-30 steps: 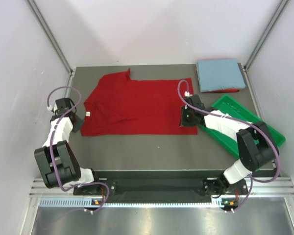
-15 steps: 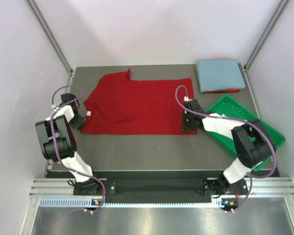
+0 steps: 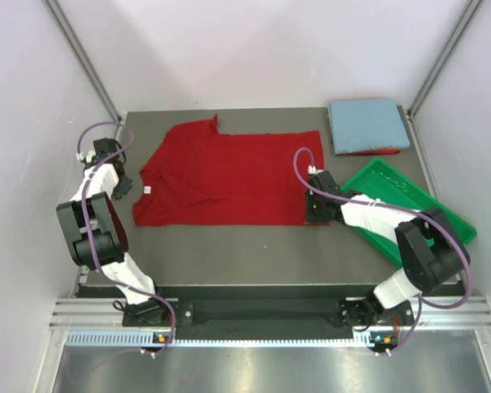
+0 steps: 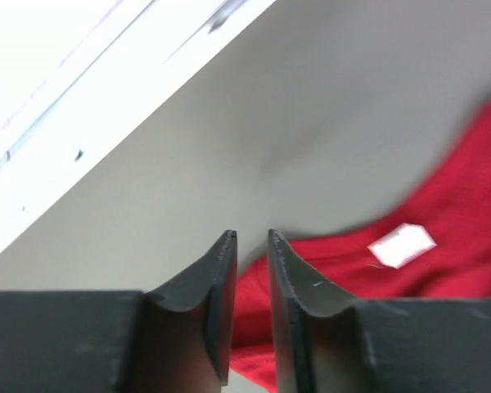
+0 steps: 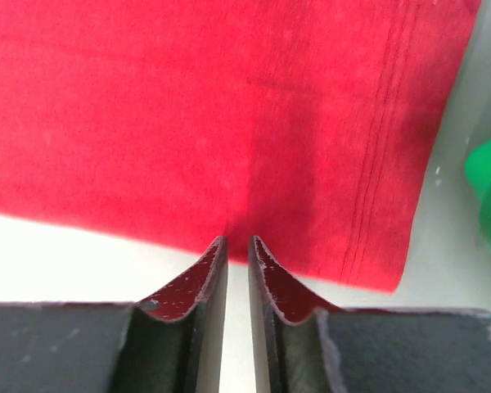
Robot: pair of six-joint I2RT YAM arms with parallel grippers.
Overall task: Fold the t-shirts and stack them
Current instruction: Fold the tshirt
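Jaws a slit apart, nothing between them: in your left wrist view, the left gripper (image 4: 252, 237) points at bare table (image 4: 254, 123), with the dark red t-shirt (image 4: 442, 205) beyond at lower right. Its white neck label (image 4: 401, 244) is blurred, and no writing can be read.

In your right wrist view, the right gripper (image 5: 237, 241) is just as narrowly parted and grips no cloth. Its tips sit at the shirt's near hem, rows of stitching run up the right of the frame, and the green tray (image 5: 487, 176) shows at the right edge.

From above, your left gripper has drawn up and away from the shirt's lower-left corner. The right one has slid down to the lower-right hem. The shirt lies mid-frame, its near side already folded in. The light blue t-shirt (image 3: 368, 123) sits folded on another red one (image 3: 368, 151) at upper right. You seem to be lining up for the next fold.
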